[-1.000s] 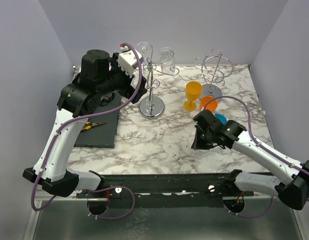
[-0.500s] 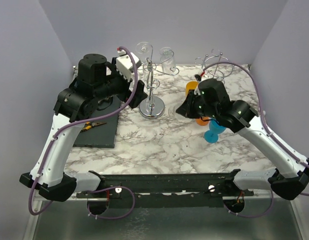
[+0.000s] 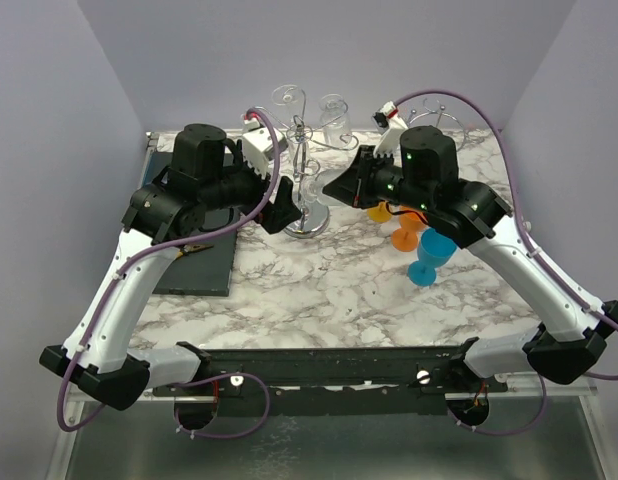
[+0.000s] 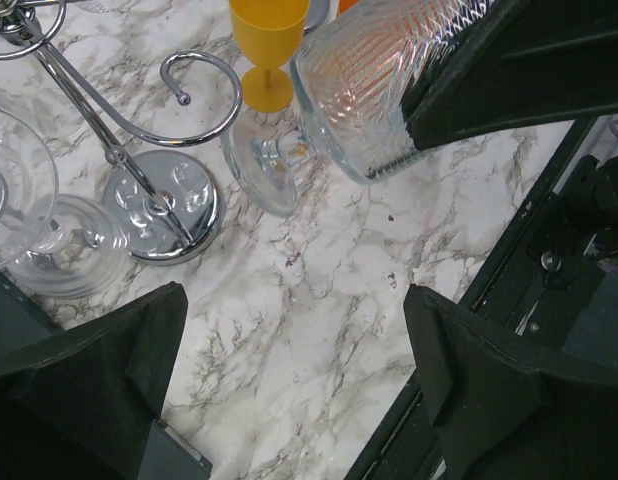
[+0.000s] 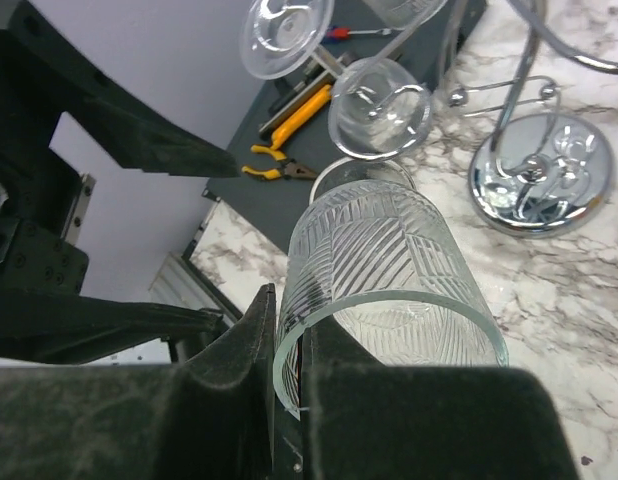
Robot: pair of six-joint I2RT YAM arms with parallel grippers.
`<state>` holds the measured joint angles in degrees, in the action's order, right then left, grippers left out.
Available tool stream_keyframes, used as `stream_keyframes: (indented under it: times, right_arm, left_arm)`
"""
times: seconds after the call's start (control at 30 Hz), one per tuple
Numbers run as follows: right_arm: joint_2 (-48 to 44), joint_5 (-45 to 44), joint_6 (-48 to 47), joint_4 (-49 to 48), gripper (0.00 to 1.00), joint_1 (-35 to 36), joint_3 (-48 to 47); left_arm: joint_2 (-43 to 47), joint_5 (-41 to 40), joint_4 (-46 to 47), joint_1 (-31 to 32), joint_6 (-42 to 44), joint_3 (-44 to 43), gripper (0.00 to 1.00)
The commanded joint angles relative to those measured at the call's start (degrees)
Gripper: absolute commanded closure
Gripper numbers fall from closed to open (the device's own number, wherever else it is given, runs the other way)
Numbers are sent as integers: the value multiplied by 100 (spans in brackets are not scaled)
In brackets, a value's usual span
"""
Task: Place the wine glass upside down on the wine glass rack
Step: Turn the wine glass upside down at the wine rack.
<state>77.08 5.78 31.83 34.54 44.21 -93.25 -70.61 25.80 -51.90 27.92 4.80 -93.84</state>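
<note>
My right fingers (image 3: pixel 339 186) pinch narrow on the rim wall of the clear wine glass (image 5: pixel 374 270). It lies tilted on its side above the surface, foot pointing away from them toward the wine glass rack (image 4: pixel 159 210) just beyond. So thin a pinch could let the bowl swivel or slip as I invert it, and the foot could knock a hook or the two hung glasses (image 5: pixel 379 105) past it. My left fingers (image 3: pixel 285 208) gape wide and empty across the rack. I count three clear glasses, and three coloured goblets (image 3: pixel 429 258) behind my right fingers.
</note>
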Motion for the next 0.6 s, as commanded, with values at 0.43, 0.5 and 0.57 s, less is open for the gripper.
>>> stream_keyframes:
  times: [0.43, 0.5, 0.57]
  right_arm:
    - [-491, 1728, 95, -1763, 100, 34, 336]
    - [-526, 1823, 109, -1814, 100, 35, 388]
    - [-569, 1911, 134, -1887, 100, 34, 477]
  left_arm:
    - [-235, 226, 356, 3, -231, -139, 8]
    - [-251, 222, 356, 2, -161, -174, 16]
    - [-260, 239, 373, 3, -114, -198, 25]
